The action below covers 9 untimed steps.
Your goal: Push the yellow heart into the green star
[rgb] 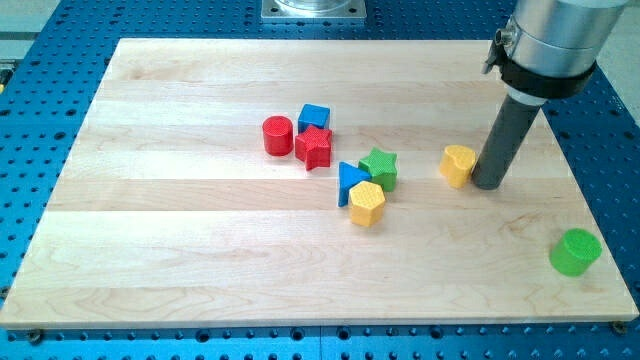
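The yellow heart (458, 165) lies on the wooden board at the view's right of centre. The green star (379, 168) sits to its left, with a gap of bare wood between them. My tip (488, 184) rests on the board just right of the yellow heart, touching or almost touching its right side. The dark rod rises from there toward the view's top right.
A blue triangle (351, 182) and a yellow hexagon (367, 203) press against the green star's left and lower sides. A red star (314, 147), blue cube (314, 118) and red cylinder (277, 135) cluster further left. A green cylinder (575, 251) stands near the board's (180, 260) lower right edge.
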### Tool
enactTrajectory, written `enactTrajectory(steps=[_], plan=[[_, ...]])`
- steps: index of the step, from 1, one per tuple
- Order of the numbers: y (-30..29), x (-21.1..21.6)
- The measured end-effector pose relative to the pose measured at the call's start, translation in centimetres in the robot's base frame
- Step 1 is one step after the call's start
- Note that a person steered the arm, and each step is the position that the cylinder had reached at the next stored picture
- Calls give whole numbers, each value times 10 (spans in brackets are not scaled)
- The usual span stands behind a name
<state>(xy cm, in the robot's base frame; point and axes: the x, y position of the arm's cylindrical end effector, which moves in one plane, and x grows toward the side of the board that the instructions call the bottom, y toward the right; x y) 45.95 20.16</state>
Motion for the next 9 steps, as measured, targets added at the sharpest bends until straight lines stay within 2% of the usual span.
enactTrajectory(steps=[2, 4, 6, 7, 8, 9], plan=[[-54, -17], [-68, -17], [-116, 12], [-117, 12], [-107, -9], [-131, -37]])
